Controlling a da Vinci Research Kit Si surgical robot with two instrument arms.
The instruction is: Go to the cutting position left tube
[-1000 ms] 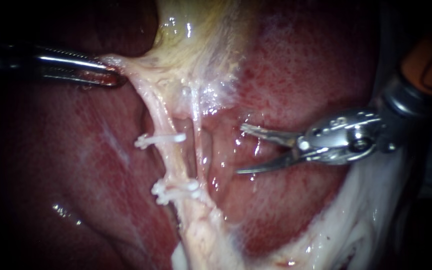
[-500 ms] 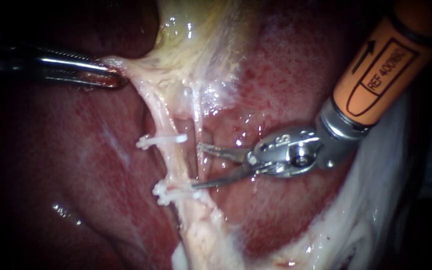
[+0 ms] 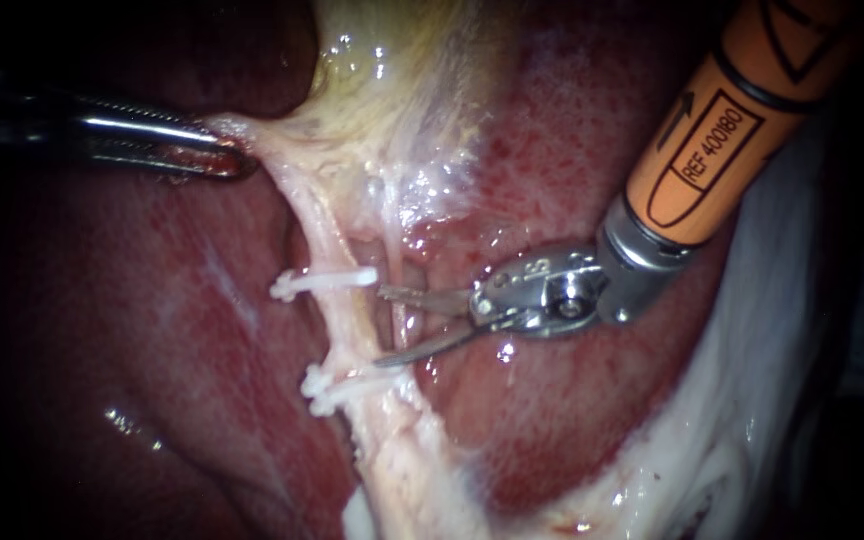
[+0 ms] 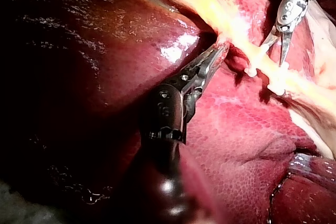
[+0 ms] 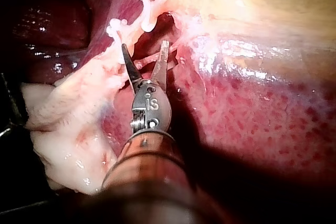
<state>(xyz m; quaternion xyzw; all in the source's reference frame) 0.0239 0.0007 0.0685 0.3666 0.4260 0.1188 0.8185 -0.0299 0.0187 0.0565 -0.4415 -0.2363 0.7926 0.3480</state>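
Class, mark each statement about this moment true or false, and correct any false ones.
1. Two white clips sit on the left tube. True.
2. The right instrument is shut. False: it is open, with a clear gap at its tip.
3. The left instrument holds nothing. False: it is shut on pale tissue.
4. The right instrument's tip lies level with the stretch of tube between the clips. True.

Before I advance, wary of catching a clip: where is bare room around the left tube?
Free: bare liver to the left of the left tube. Crowded: the right instrument, jaws open, fills the gap beside the right tube; the left instrument grips tissue above.
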